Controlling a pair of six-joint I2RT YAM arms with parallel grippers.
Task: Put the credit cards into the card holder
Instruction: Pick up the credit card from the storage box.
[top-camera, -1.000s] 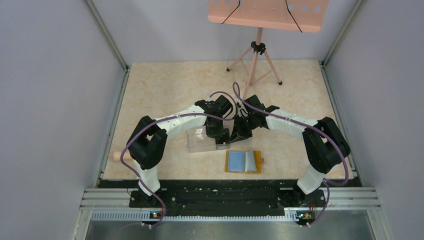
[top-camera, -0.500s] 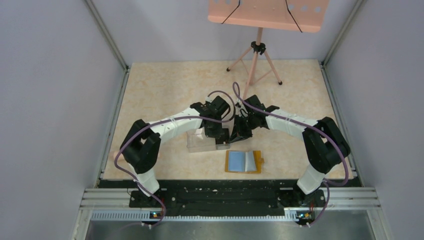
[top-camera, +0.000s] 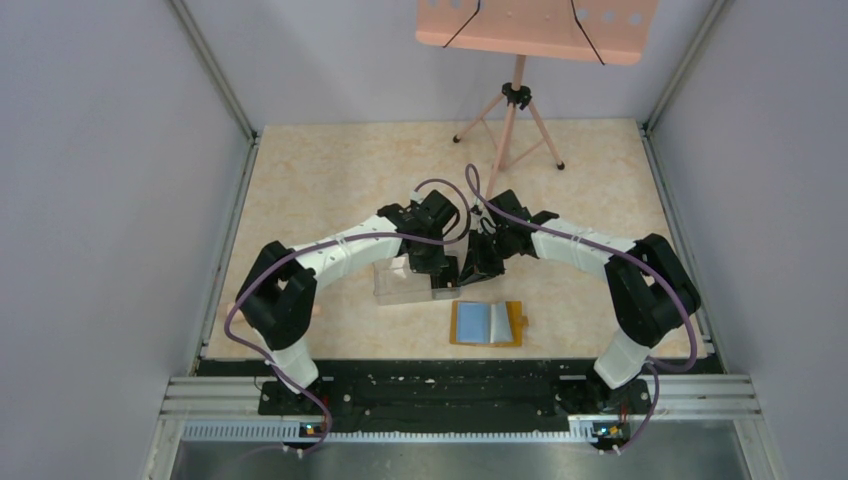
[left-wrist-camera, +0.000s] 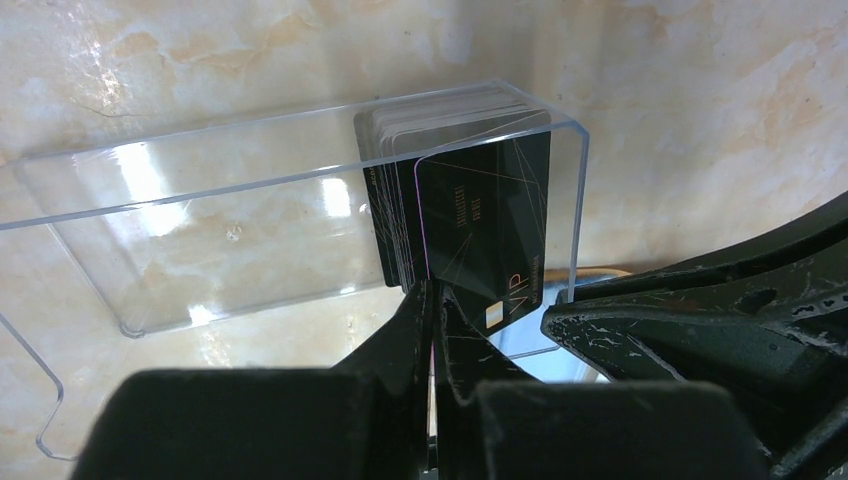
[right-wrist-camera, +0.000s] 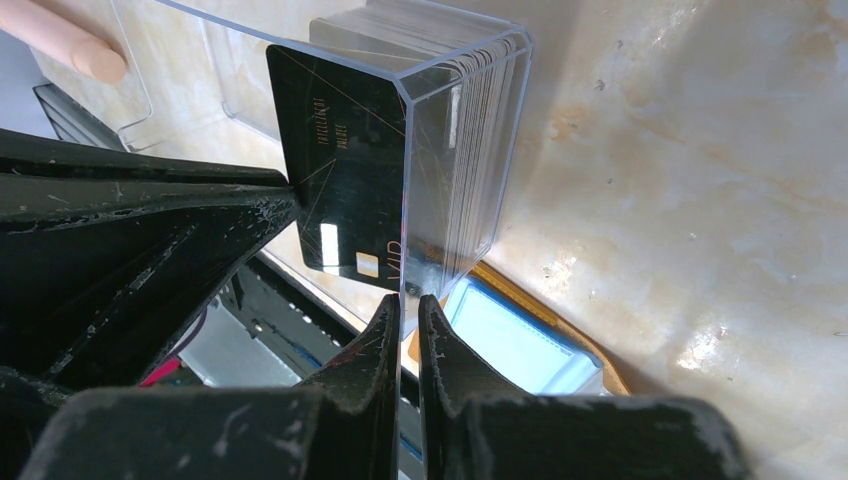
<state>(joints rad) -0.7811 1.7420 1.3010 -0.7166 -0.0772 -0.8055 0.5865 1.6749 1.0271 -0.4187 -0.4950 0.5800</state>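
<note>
Mid-worktop, our left gripper (left-wrist-camera: 432, 296) nips the edge of one dark card (left-wrist-camera: 480, 225) leaning out of the clear box (left-wrist-camera: 200, 230), whose wall our right gripper (right-wrist-camera: 408, 305) clamps; so slim a hold may let it twist free before the open wallet (top-camera: 487, 323) by the near edge.

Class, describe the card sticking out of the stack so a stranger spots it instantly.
Find the clear plastic box mid-table, dark cards stacked at one end. One card tilts out from that stack, pinched by the left gripper; it alone shows its face, marked VIP.
</note>
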